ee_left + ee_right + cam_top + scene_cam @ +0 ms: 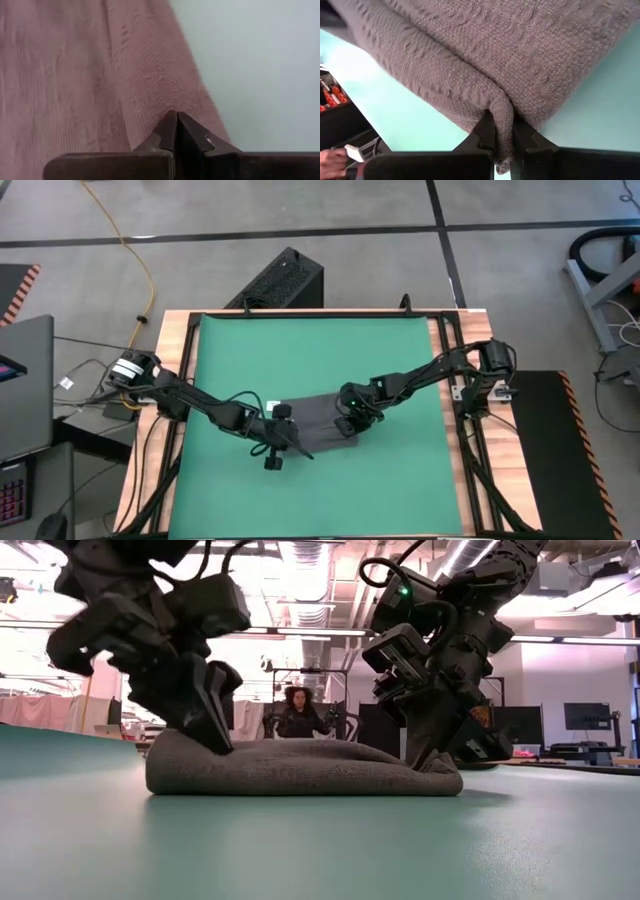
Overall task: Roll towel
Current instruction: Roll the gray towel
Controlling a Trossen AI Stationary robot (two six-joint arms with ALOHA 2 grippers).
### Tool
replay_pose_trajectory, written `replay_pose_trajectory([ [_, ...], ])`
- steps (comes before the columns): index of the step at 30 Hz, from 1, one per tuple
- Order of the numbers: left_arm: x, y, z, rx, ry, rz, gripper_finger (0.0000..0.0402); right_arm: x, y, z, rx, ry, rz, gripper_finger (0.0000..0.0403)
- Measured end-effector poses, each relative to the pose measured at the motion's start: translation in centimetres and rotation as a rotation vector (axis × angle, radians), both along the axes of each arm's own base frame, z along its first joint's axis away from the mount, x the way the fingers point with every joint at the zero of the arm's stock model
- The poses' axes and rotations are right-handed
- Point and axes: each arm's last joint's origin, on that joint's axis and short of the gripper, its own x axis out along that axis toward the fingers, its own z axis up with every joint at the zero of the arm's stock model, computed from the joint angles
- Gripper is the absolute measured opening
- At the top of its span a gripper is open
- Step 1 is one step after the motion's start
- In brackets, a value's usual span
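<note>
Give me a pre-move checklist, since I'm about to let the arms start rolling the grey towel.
1. Right gripper jaws pinch a fold of the dark grey woven towel: ok.
2. Left gripper jaws shut at the towel's edge; cloth between them: cannot tell.
3. Towel lies on the green mat: ok.
4. Towel rolled: not ok, only bunched low.
5. Person stays beyond the table: ok.

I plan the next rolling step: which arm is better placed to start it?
Probably right. The right gripper is shut on a pinched fold of the towel's edge. The left gripper is shut, tips on the towel, with no cloth visibly held.
</note>
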Motion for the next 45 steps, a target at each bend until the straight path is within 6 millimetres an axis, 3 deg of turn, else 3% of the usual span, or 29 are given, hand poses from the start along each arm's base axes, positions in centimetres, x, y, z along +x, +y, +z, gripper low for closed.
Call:
replay_pose_trajectory([
  [7,-0.9,0.4,-1.4,-0.065,-0.030,0.038,0.0000,0.1,0.0,0.0,-0.020,-0.031,0.042,0.0033],
  [15,-1.6,0.5,-2.2,-0.081,0.008,0.028,0.0000,0.2,0.7,2.0,-0.160,-0.168,0.103,0.0129],
  [22,-2.1,0.7,-2.7,-0.082,0.011,0.028,0.0000,-1.7,0.8,5.2,-0.325,-0.170,0.135,0.0173],
  [26,-2.1,0.7,-2.7,-0.075,0.011,0.017,0.0000,-2.4,1.6,7.6,-0.430,-0.317,0.313,0.0179],
  [31,-2.0,0.8,-2.7,-0.065,0.012,-0.003,0.0000,-3.3,3.8,10.4,-0.680,-0.580,0.741,0.0177],
  [37,-2.0,1.2,-2.7,-0.084,0.022,-0.026,0.0000,-3.5,6.3,10.0,-1.038,-0.650,1.151,0.0194],
  [41,-1.9,1.3,-2.8,-0.073,0.021,-0.045,0.0000,-2.6,7.0,8.7,-1.206,-0.574,1.203,0.0231],
  [45,-1.9,1.4,-2.8,-0.074,0.022,-0.059,0.0000,-1.8,7.3,7.2,-1.213,-0.547,1.208,0.0261],
])
